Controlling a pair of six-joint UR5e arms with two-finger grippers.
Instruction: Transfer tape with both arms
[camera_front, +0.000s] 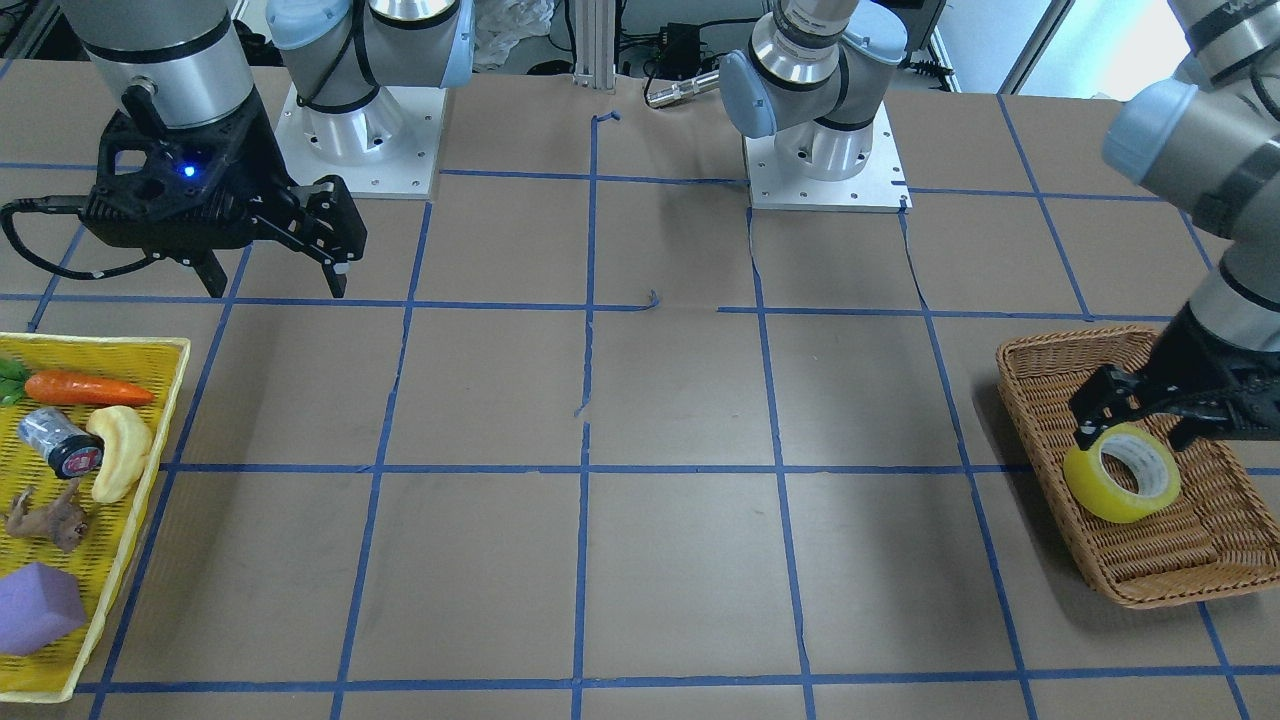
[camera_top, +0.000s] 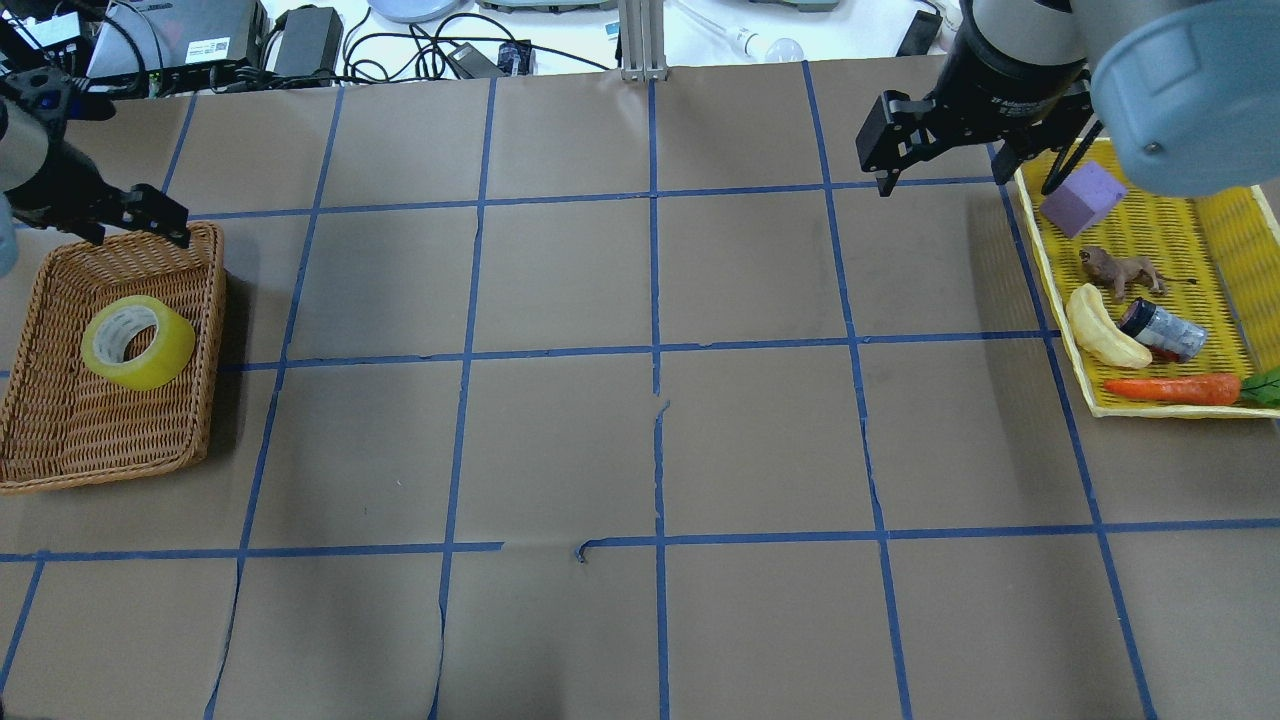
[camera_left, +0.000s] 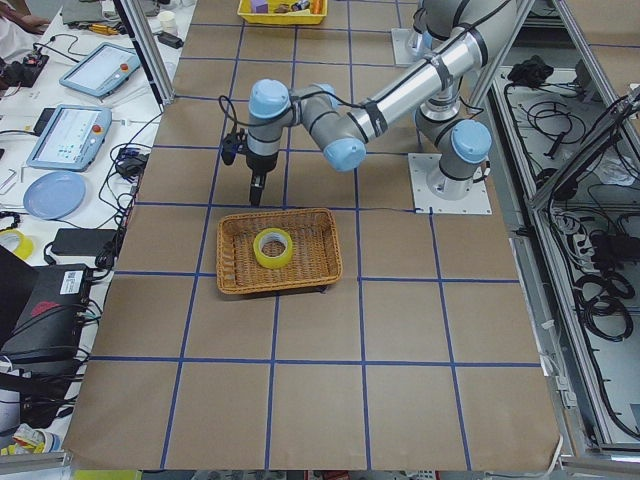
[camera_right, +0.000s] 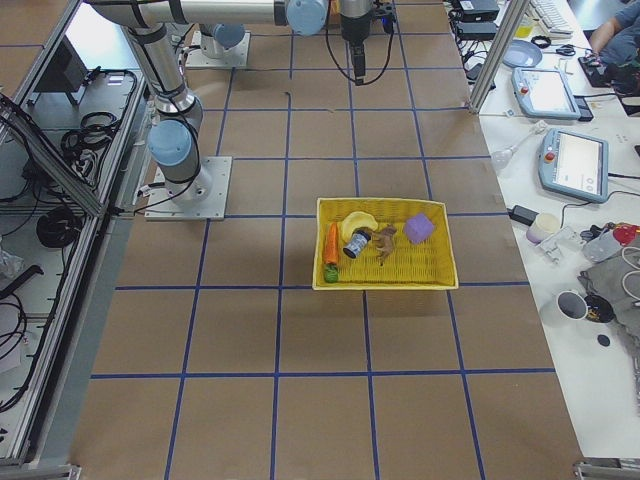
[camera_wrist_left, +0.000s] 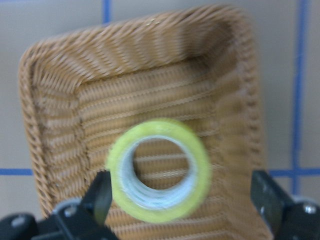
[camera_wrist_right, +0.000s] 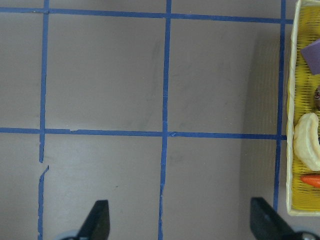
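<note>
The yellow tape roll (camera_top: 138, 342) lies in a wicker basket (camera_top: 205, 400) at the table's left end; it also shows in the front view (camera_front: 1122, 472), the left side view (camera_left: 272, 248) and the left wrist view (camera_wrist_left: 158, 170). My left gripper (camera_front: 1137, 420) hangs open and empty high above the roll, over the basket's far part (camera_top: 135, 225); in the wrist view its fingers (camera_wrist_left: 100, 195) stand either side of the roll, not touching it. My right gripper (camera_top: 965, 180) is open and empty, raised over the table beside the yellow tray (camera_front: 275, 285).
A yellow tray (camera_top: 1200, 225) at the right end holds a purple block (camera_top: 1082, 197), a toy animal (camera_top: 1118, 270), a banana (camera_top: 1100, 330), a black cylinder (camera_top: 1160, 330) and a carrot (camera_top: 1170, 388). Brown paper with blue tape grid lines covers the table.
</note>
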